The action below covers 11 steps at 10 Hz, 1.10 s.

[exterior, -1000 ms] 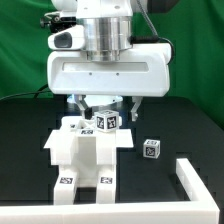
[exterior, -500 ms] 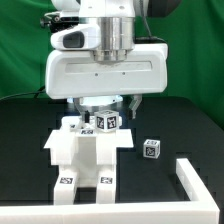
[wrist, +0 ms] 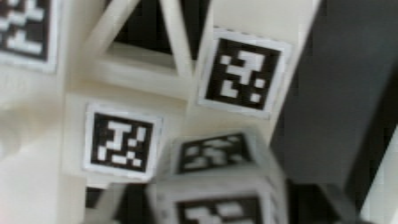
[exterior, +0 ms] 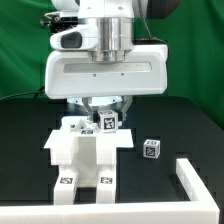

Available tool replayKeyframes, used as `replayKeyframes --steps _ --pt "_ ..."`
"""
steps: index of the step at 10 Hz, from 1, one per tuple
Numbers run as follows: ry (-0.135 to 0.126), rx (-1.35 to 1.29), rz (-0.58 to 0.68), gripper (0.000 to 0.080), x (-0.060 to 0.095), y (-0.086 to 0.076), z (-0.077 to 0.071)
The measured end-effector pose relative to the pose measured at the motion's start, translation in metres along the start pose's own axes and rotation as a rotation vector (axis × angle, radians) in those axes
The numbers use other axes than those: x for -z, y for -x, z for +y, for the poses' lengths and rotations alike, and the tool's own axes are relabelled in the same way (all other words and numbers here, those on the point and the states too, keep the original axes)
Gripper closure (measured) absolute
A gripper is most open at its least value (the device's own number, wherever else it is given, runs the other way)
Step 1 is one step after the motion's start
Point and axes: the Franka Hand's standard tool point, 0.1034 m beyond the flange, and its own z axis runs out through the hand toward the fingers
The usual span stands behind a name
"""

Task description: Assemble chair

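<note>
The chair's joined part [exterior: 85, 155] is a white blocky body on the black table, with two bars reaching toward the front that carry tags. My gripper [exterior: 107, 114] hangs straight above its far end. The fingers stand close on either side of a small white tagged chair block [exterior: 108, 123], which rests on top of the joined part. The wrist view is filled with close, blurred tagged white pieces, with that block [wrist: 222, 205] at the bottom centre. A separate small tagged cube [exterior: 150, 149] lies on the table to the exterior view's right.
A white raised rail [exterior: 192, 182] bends round the front corner on the exterior view's right. A green curtain hangs behind. The arm's broad white hand [exterior: 105, 70] is above the assembly.
The hand has turned a little about its vertical axis. The held block has stayed at the same spot.
</note>
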Motion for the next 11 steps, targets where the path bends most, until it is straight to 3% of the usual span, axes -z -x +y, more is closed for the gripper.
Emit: replayKeyframes --steps 5,9,11 --pt "-0.016 -0.419 0.013 0.0517 -0.0002 -0.002 0.0013" --pt "-0.068 -0.993 -0.001 0.0515 -0.0012 -0.0036 0.0013" --pt "-0.068 -0.951 0.0 0.0508 -0.0013 -0.0037 0.0011"
